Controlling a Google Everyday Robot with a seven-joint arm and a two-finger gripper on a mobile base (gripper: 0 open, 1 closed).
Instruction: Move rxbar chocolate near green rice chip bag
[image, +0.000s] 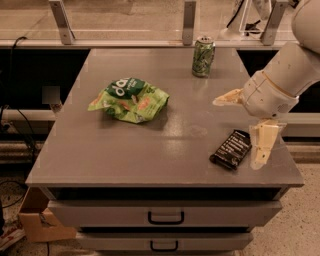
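The rxbar chocolate (230, 149) is a flat black bar with white print, lying near the front right edge of the grey table (150, 155). The green rice chip bag (130, 100) is lime green with a dark green top band and lies left of the table's centre. My gripper (236, 133) hangs over the right side of the table, just above and to the right of the bar. It is open wide and empty. One cream finger (227, 97) points left beyond the bar, the other finger (262, 144) points down at the bar's right side.
A green soda can (203, 56) stands at the back of the table, right of centre. Metal rail posts (189, 20) run along the far edge. Drawers with handles (165, 217) are below the table top. A cardboard box (40, 225) sits on the floor at lower left.
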